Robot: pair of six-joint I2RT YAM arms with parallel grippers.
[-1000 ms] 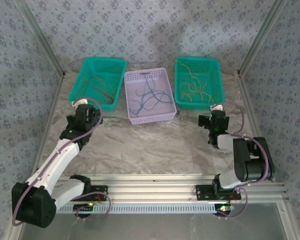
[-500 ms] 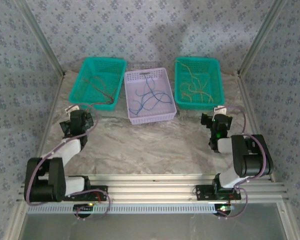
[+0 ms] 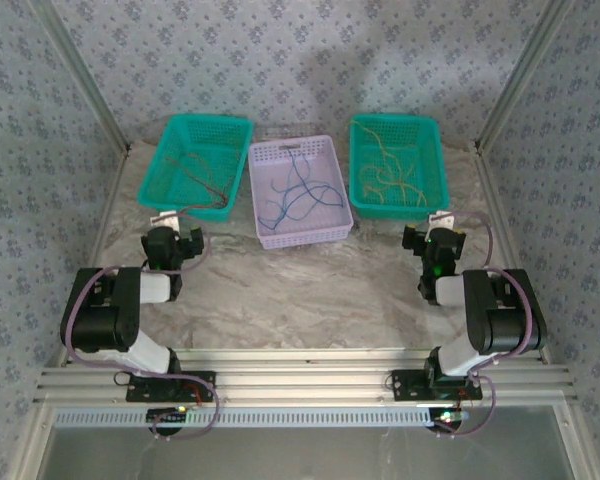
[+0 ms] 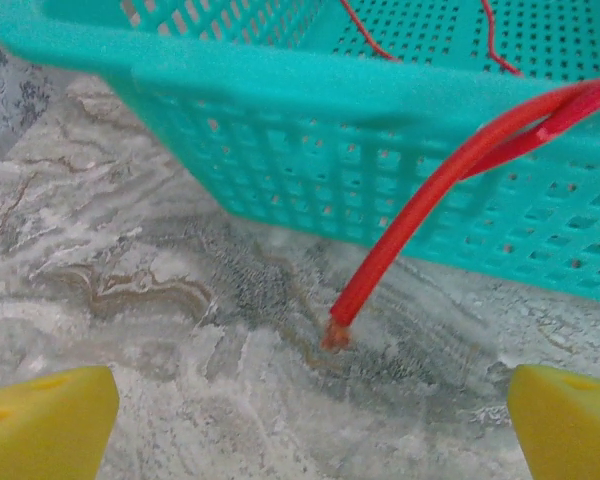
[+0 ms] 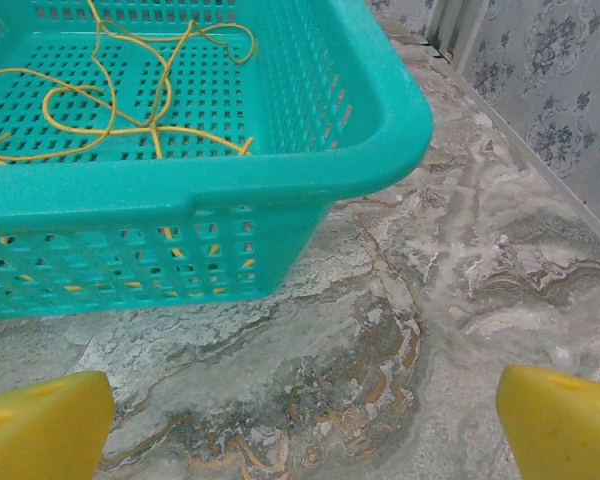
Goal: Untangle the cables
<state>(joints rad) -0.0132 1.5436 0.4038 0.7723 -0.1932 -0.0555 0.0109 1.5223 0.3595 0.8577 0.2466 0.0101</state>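
Thin red cables (image 3: 202, 180) lie in the left teal basket (image 3: 170, 140). One red cable (image 4: 430, 190) hangs over that basket's near wall (image 4: 280, 150), its bare end touching the table. Blue cables (image 3: 298, 192) lie in the purple basket (image 3: 280, 238), and yellow and orange cables (image 3: 390, 175) in the right teal basket (image 3: 435, 160). My left gripper (image 3: 177, 243) (image 4: 305, 430) stands open just short of the hanging red end, holding nothing. My right gripper (image 3: 432, 240) (image 5: 300, 425) is open and empty near the corner of the basket (image 5: 310, 170) that holds the yellow cables (image 5: 130, 130).
The three baskets stand side by side at the back of the marble table (image 3: 310, 290). Metal frame posts (image 3: 505, 100) and patterned walls close in both sides. Each arm is folded back near its base, and bare marble lies between them.
The left arm has folded back towards its base, and its gripper has settled a little lower and nearer, in front of the left basket. The right gripper shifted slightly right, then held still.
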